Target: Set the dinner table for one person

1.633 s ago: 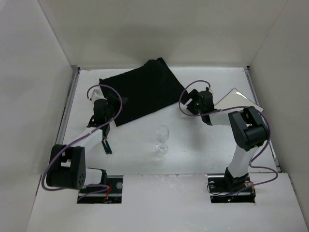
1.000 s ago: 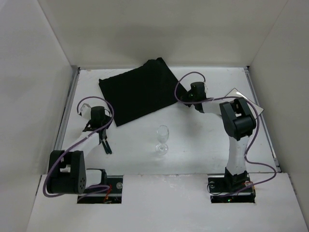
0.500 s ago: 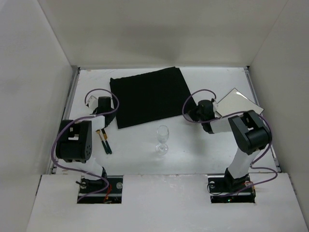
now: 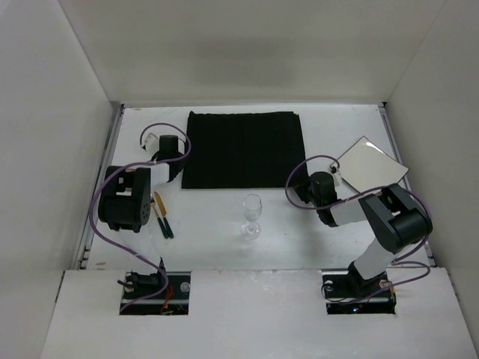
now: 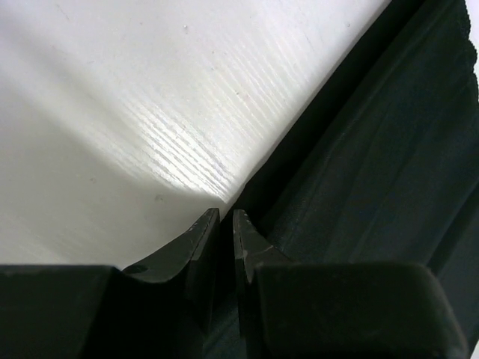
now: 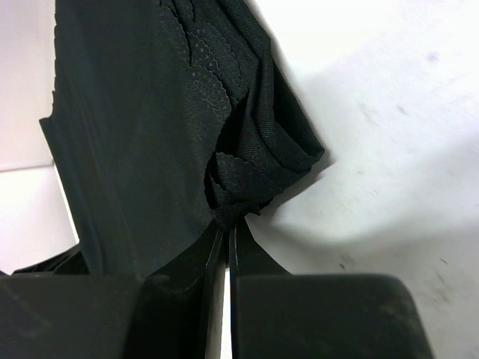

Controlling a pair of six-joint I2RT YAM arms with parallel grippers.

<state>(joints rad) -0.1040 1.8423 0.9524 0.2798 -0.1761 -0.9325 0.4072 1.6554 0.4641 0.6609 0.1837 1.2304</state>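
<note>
The black mat (image 4: pixel 243 149) was lying crooked a moment ago, with one corner pointing at the back wall. Now it sits straight, its long edges in line with the back of the counter (image 4: pixel 292 232). Both arms turned it together. That means the place for the meal looks about ready, and I think the next job is to let go and fetch the other things.

The left hand (image 5: pixel 224 217) has its two fingers almost together, and the mat's left edge runs right in between them, so it looks pinched on the cloth. The right hand (image 6: pixel 227 228) is squeezed tight on the mat's near right corner — the cloth is bunched up in a little lump at its tips.

The counter is right under both hands. In the left wrist view the white top shows to the left of the fingers and the mat to the right. In the right wrist view it is the other way round.

The glass (image 4: pixel 253 215) stands in front of the mat, apart from it. The square plate (image 4: pixel 370 164) waits off to the right, and the cutlery (image 4: pixel 161 217) lies near the left side — none of these is on the mat yet.
</note>
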